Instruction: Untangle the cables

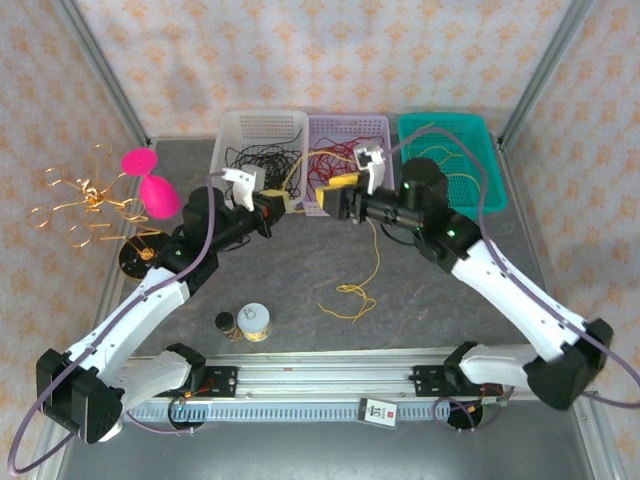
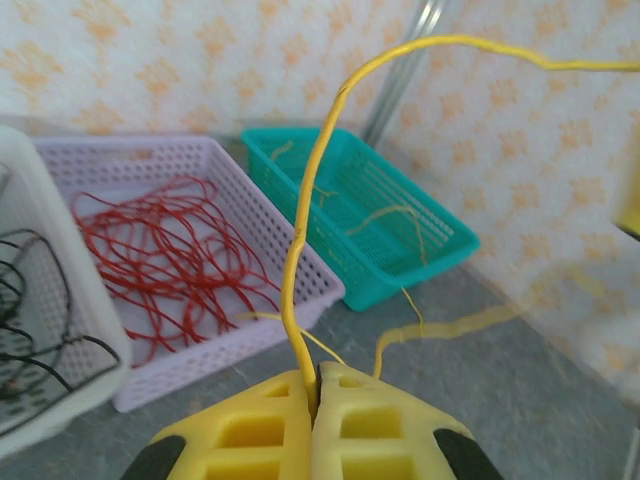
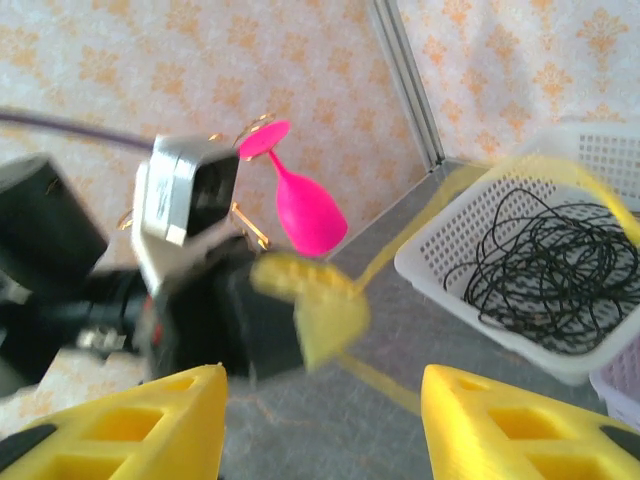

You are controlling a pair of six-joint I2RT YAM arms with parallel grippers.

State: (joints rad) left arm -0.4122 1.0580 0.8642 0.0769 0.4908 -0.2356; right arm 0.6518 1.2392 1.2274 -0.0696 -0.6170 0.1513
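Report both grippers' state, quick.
The left gripper is closed on a yellow cable.
The right gripper is open, holding nothing.

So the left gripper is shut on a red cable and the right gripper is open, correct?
No: the cable in the left gripper is yellow, not red, as the left wrist view shows. The right gripper is open.

Cream walls [image 1: 320, 50] with orange print stand beyond the left claw [image 1: 283, 203]; a grey table [image 1: 300, 275] lies beneath it.
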